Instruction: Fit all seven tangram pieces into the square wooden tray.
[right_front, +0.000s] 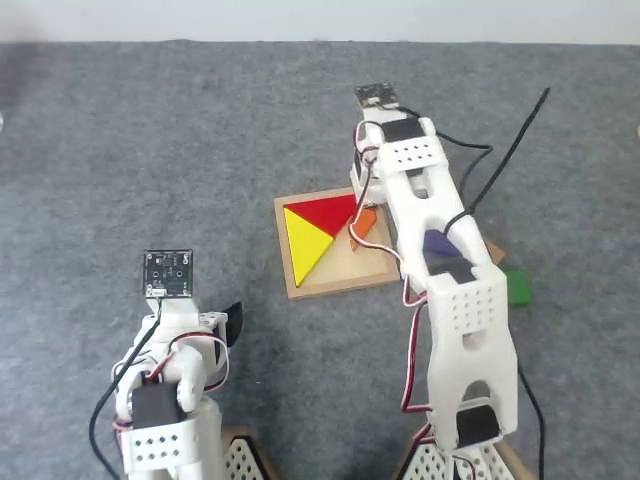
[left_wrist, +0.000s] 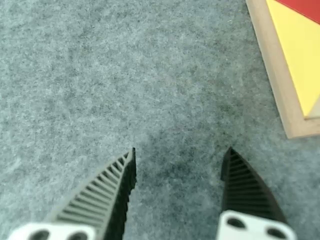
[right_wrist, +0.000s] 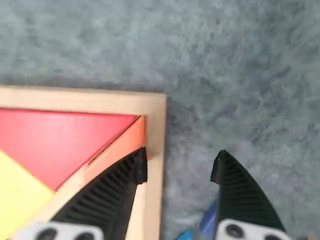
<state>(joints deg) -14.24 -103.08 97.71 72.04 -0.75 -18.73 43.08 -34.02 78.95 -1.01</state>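
The square wooden tray (right_front: 296, 288) lies mid-table with a yellow triangle (right_front: 303, 246) and a red triangle (right_front: 326, 210) seated in it. An orange piece (right_front: 364, 220) rests against the red one by the tray's far right corner. My right gripper (right_wrist: 179, 162) hovers open over that corner. One of its fingers (right_wrist: 131, 172) is above the orange piece (right_wrist: 122, 145) and the rim (right_wrist: 156, 130), the other above carpet, with nothing held. My left gripper (left_wrist: 179, 157) stands open over bare carpet to the left of the tray's near corner (left_wrist: 292, 125).
A purple piece (right_front: 436, 241) lies partly under the right arm beside the tray. A green piece (right_front: 517, 288) sits further right. A blue piece (right_wrist: 199, 229) peeks out beside the right gripper's base. Grey carpet covers the table.
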